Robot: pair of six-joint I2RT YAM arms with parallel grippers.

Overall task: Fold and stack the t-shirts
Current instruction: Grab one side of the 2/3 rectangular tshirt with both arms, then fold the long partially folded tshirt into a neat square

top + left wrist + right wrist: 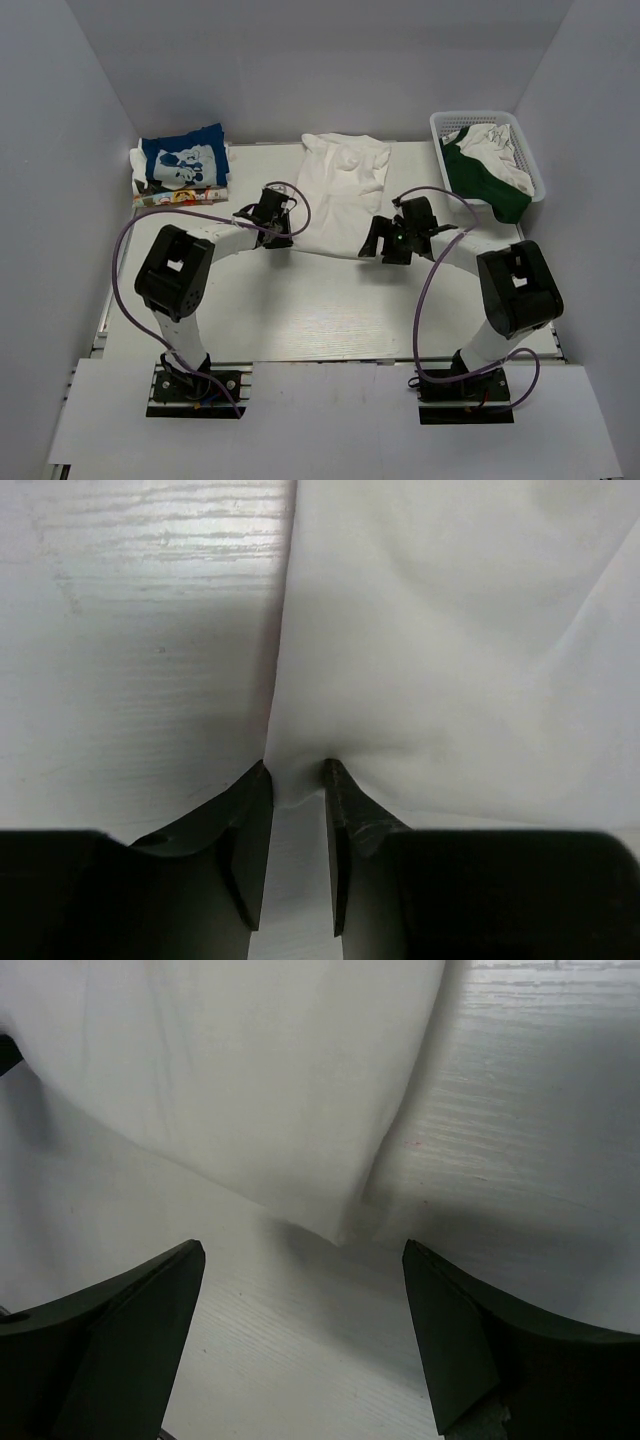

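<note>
Now, the white t-shirt lies spread on the surface just left of the basket; my left gripper is narrowed around its near corner farthest from the basket, cloth standing in the gap, though I cannot tell whether it bites; my right gripper hangs wide open over the corner nearer the basket; if only one side lifts, I judge the shirt skews and the fold crumples.

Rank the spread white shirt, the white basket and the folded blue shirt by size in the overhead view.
1. Largest, jointly: the spread white shirt and the white basket. They cover about the same area, too alike to rank.
2. Smallest: the folded blue shirt, clearly.
</note>
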